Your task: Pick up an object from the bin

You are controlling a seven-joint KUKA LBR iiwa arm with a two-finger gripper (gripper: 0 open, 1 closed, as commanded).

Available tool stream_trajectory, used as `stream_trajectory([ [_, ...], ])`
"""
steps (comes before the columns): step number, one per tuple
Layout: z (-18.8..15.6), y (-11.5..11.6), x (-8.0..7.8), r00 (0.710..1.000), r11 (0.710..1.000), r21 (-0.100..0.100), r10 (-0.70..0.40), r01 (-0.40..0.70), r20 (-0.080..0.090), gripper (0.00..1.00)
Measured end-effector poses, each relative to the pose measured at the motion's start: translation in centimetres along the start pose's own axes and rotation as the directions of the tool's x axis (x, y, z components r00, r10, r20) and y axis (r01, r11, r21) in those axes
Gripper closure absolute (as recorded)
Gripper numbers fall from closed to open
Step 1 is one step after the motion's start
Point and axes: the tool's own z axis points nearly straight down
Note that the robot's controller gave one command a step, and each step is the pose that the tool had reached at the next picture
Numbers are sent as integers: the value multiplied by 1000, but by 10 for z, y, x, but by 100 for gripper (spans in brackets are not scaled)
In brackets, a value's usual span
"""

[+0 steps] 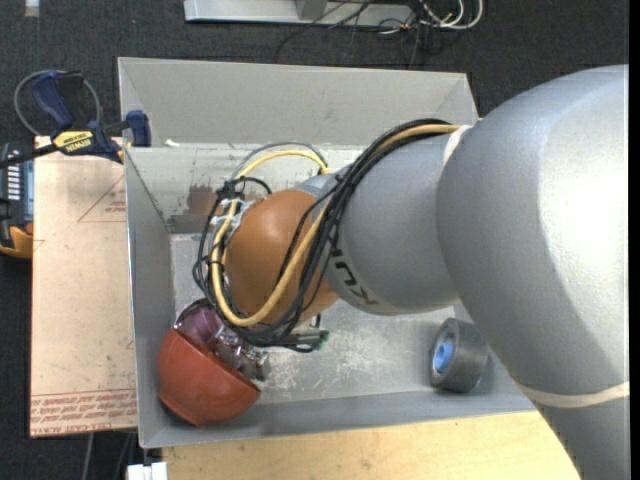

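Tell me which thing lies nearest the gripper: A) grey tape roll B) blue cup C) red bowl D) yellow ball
C: the gripper is at the rim of the red bowl in the bin's lower-left corner, while the grey tape roll lies far right.

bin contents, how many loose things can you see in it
3. A red bowl in the view's lower-left corner, a purplish thing at its upper rim, a grey tape roll at lower right. The arm covers the middle, so more may be hidden.
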Motion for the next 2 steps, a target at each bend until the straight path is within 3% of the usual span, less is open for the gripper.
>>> stream_trajectory([
  [2, -48, -2, 0, 1000, 1000, -2, 4, -4, -4, 100],
])
